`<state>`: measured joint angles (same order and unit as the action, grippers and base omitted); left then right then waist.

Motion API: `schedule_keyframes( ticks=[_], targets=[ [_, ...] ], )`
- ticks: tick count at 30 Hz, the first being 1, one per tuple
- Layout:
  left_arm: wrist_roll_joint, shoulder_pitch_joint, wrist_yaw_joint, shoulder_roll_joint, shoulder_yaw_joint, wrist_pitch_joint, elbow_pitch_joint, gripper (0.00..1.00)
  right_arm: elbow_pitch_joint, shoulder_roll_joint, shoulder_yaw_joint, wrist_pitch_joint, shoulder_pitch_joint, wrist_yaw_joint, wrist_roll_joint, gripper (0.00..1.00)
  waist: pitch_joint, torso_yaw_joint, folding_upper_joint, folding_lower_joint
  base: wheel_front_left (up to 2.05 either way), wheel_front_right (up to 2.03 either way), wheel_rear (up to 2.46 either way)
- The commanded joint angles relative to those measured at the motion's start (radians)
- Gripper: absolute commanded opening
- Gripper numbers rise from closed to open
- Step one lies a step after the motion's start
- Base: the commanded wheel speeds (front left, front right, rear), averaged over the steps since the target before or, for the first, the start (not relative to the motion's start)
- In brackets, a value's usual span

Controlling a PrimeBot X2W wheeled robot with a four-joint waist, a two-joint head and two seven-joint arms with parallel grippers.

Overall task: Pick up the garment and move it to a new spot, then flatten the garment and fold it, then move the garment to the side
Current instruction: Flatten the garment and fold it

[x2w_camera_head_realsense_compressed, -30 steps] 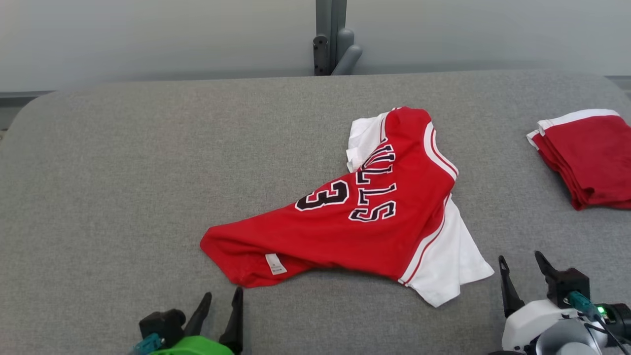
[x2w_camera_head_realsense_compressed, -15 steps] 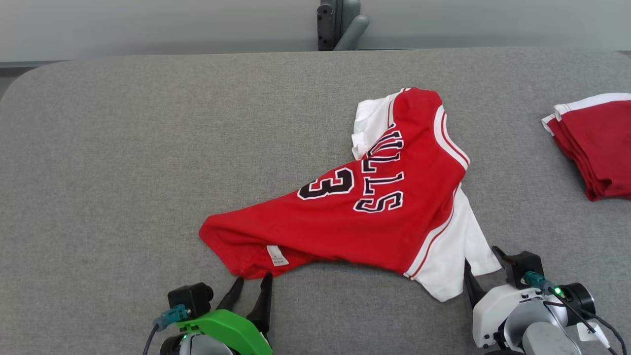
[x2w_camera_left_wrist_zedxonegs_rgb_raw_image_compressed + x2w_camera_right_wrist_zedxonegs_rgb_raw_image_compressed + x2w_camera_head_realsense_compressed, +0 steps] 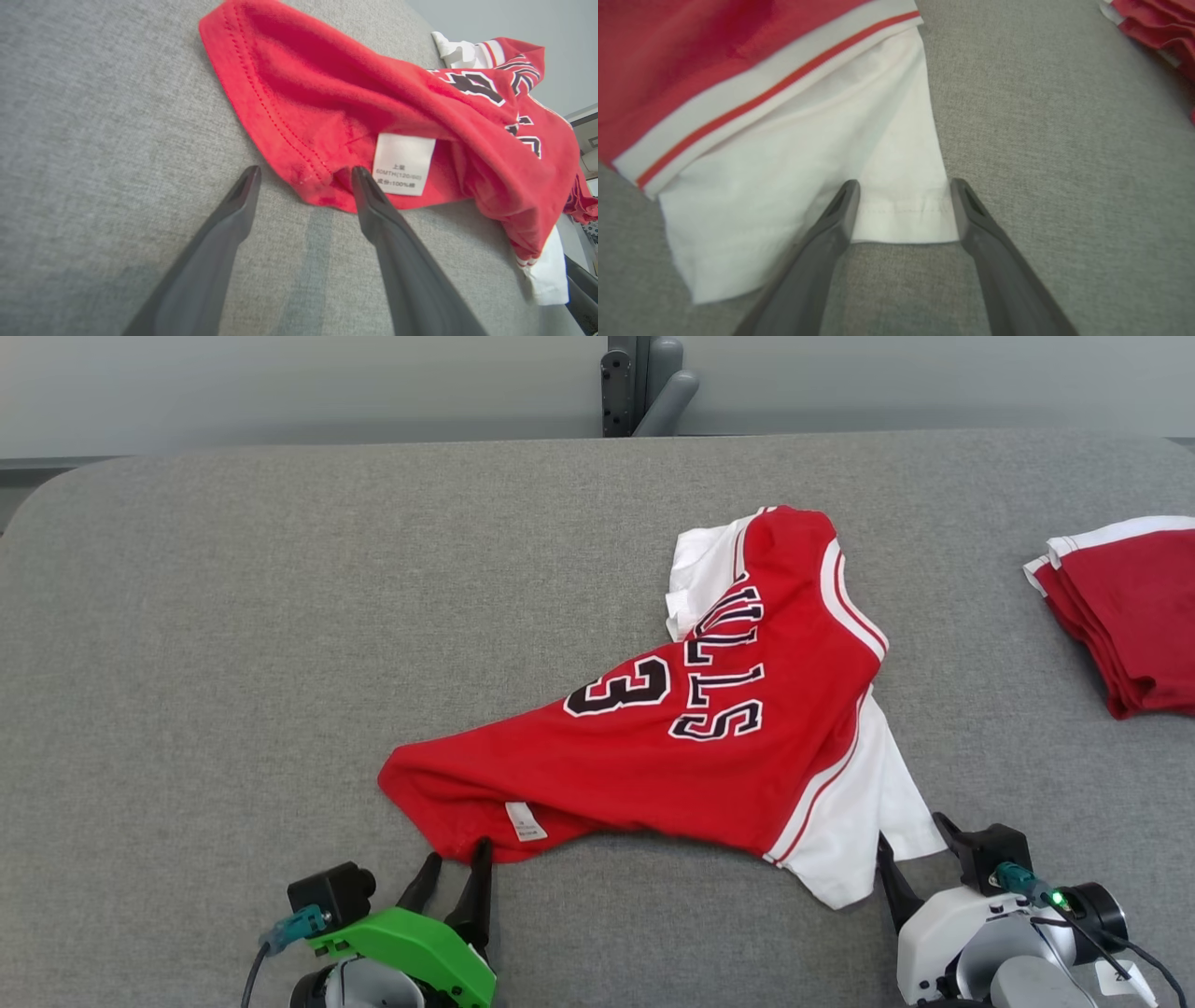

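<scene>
The garment (image 3: 691, 737) is a red jersey with white sleeves and black lettering, lying crumpled on the grey table (image 3: 233, 663). My left gripper (image 3: 458, 851) stands open at its near red hem. In the left wrist view the hem corner of the garment (image 3: 299, 140) lies between the tips of the left gripper (image 3: 306, 169), beside a white label (image 3: 402, 163). My right gripper (image 3: 910, 831) is open at the near white sleeve. In the right wrist view the right gripper (image 3: 904, 182) straddles the hemmed sleeve edge of the garment (image 3: 808, 140).
A folded stack of red and white clothes (image 3: 1130, 616) lies at the table's right edge, and its corner shows as the folded stack (image 3: 1157, 28) in the right wrist view. A grey post (image 3: 644, 383) stands behind the far edge. Bare table stretches to the left.
The camera has tilted down. Both grippers have moved a short way to the garment, the left to the red hem and the right to the white sleeve. Both remain open.
</scene>
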<state>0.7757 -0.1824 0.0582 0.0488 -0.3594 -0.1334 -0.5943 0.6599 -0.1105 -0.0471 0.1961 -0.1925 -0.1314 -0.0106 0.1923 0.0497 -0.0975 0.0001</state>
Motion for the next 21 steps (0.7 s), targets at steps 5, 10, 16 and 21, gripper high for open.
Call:
schedule_keyframes(
  ticks=[5, 10, 16, 21],
  targets=[
    [0.043, -0.033, 0.022, 0.005, 0.009, -0.004, -0.041, 1.00, 0.025, 0.000, -0.011, 0.004, -0.003, 0.002, 0.007, 1.00, -0.002, -0.009, 0.0001, -0.0001, 0.00, 0.00, 0.00],
    [0.052, -0.046, 0.041, 0.004, -0.024, -0.012, -0.065, 0.29, 0.042, 0.003, -0.029, -0.004, -0.009, 0.002, 0.023, 1.00, -0.006, -0.018, 0.0001, -0.0001, 0.00, 0.00, 0.00],
    [0.068, -0.059, 0.057, 0.004, -0.046, -0.035, -0.091, 0.00, 0.081, -0.015, -0.064, -0.026, -0.028, 0.002, 0.052, 0.24, -0.014, -0.020, 0.0001, -0.0001, 0.00, 0.00, 0.00],
    [0.074, -0.065, 0.064, 0.004, -0.055, -0.048, -0.110, 0.00, 0.108, -0.021, -0.082, -0.030, -0.047, 0.002, 0.073, 0.00, -0.021, -0.021, 0.0001, -0.0001, 0.00, 0.00, 0.00]
  ],
)
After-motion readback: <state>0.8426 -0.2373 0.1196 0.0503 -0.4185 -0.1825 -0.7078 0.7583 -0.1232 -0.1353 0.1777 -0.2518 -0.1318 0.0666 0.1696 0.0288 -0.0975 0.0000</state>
